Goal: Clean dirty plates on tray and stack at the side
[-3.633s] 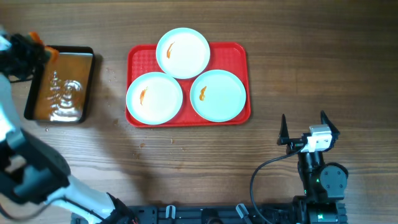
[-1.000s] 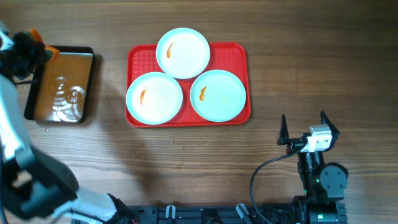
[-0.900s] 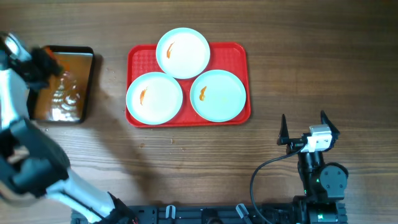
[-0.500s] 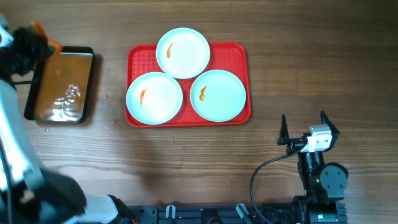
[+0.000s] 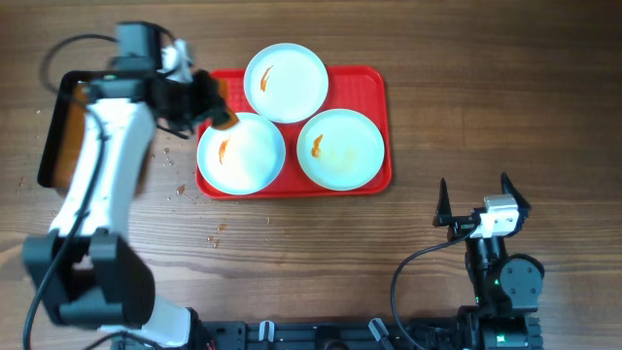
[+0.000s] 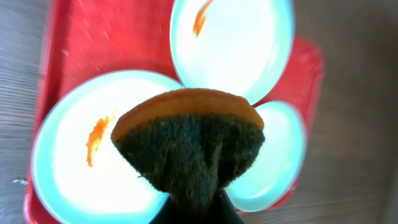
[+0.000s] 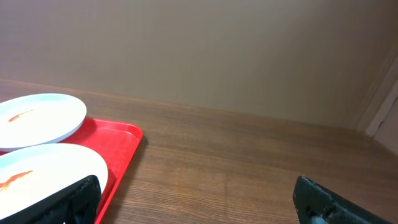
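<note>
Wooden table, overhead view. Resting directly on it: a red tray at upper centre, long sides parallel to the table's far edge, and a black pan well to its left (partly hidden beneath an arm). Small pale specks, possibly droplets, are scattered near the tray's front-left corner.

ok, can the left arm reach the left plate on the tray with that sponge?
Likely yes. The left tool, shut on the sponge, hangs at the upper rim of the left plate, and nothing lies between the sponge and the orange smear on it.
</note>
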Action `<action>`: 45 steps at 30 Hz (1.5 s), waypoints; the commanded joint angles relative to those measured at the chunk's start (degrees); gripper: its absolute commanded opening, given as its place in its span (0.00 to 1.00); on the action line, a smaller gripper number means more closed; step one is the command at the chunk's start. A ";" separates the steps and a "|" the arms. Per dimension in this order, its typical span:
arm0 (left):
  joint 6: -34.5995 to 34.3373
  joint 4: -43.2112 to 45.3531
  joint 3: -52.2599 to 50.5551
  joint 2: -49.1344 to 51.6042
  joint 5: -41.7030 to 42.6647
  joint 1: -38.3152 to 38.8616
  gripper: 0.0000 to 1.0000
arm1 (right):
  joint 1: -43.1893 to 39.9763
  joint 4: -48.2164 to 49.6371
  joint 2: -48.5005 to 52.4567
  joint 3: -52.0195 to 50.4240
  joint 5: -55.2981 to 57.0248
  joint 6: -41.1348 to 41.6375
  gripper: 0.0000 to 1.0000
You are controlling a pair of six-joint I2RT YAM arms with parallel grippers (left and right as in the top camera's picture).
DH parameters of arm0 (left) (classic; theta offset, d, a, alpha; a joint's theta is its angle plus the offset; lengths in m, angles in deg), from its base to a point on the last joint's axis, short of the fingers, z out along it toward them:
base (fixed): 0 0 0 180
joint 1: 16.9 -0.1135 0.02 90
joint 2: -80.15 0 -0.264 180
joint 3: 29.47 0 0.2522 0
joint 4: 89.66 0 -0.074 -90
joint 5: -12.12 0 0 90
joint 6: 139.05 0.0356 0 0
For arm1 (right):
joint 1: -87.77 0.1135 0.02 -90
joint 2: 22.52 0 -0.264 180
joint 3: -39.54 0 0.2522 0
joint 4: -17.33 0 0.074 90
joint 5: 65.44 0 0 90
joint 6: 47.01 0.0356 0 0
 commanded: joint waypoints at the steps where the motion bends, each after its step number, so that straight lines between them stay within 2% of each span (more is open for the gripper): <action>1: 6.78 3.26 -3.87 5.51 -5.27 5.18 0.04 | -0.31 0.15 -0.11 -0.09 0.57 -0.72 1.00; 2: 9.20 3.85 -4.31 6.88 -6.58 6.25 0.04 | -0.31 0.15 -0.11 -0.09 0.57 -0.72 1.00; 4: 9.55 4.52 -4.46 9.62 -10.67 7.39 0.04 | -0.31 0.15 -0.11 -0.09 0.57 -0.72 1.00; 9: 9.55 4.90 -4.96 12.59 -10.60 7.41 0.04 | -0.31 0.96 -0.11 -0.09 0.33 -0.48 1.00; 13: 9.11 4.42 -4.96 14.08 -10.36 7.41 0.08 | -0.31 2.86 -0.11 -0.09 -16.52 -0.66 1.00; 16: 9.14 3.74 -4.96 14.38 -9.94 7.48 0.08 | -0.31 13.62 -0.11 -0.09 -23.28 -0.76 1.00; 17: 9.14 3.74 -4.96 14.38 -9.94 7.48 0.15 | -0.31 18.67 -0.11 -0.09 -23.28 -0.79 1.00; 18: 9.11 3.74 -4.96 14.38 -9.94 7.48 0.31 | -0.31 25.38 -0.11 -0.07 -22.97 -0.79 1.00; 19: 9.14 3.72 -4.96 14.38 -9.94 7.48 0.40 | -0.31 30.12 -0.09 0.15 -21.73 -0.79 1.00; 21: 9.11 3.82 -4.96 14.38 -9.94 7.45 0.42 | -0.31 31.89 1.18 3.87 -19.19 -1.03 1.00; 22: 9.11 3.82 -4.94 14.36 -9.94 7.45 0.44 | -0.31 30.32 2.93 6.73 -19.23 -2.71 1.00; 23: 9.11 3.74 -4.83 14.36 -9.97 7.45 0.51 | -0.31 27.15 6.43 11.61 -20.22 -4.42 1.00; 26: 9.11 3.78 -4.50 13.73 -9.97 7.43 0.52 | -0.31 16.85 18.45 26.18 -24.33 -9.51 1.00; 31: 5.70 3.37 -1.81 9.09 -9.97 5.90 0.53 | -0.31 -12.15 46.21 60.92 -27.58 -14.10 1.00; 34: 5.14 5.01 -1.25 4.61 -10.03 3.06 0.64 | 0.50 -32.52 64.15 84.59 -29.00 -15.89 1.00; 37: 1.11 6.25 -1.25 2.56 -10.40 -0.61 0.67 | 1.84 -42.66 77.00 99.06 -38.75 -14.93 1.00; 40: -3.63 5.60 -1.25 2.49 -10.36 -4.37 0.70 | 2.21 -38.25 85.68 101.02 -58.21 -5.92 1.00; 41: -4.50 4.98 -1.25 2.58 -10.38 -5.44 0.74 | 2.51 -35.28 88.72 101.02 -63.32 -4.13 1.00; 42: -4.48 4.50 -1.25 2.58 -10.36 -6.10 0.75 | 2.78 -33.66 90.53 101.02 -64.37 -2.45 1.00; 43: -4.46 3.96 -1.25 2.58 -10.38 -6.73 0.79 | 3.63 -31.56 93.64 101.02 -63.84 2.62 1.00; 45: -4.44 3.21 -1.25 2.58 -10.38 -7.21 0.85 | 5.99 -31.15 98.12 101.02 -57.02 7.89 1.00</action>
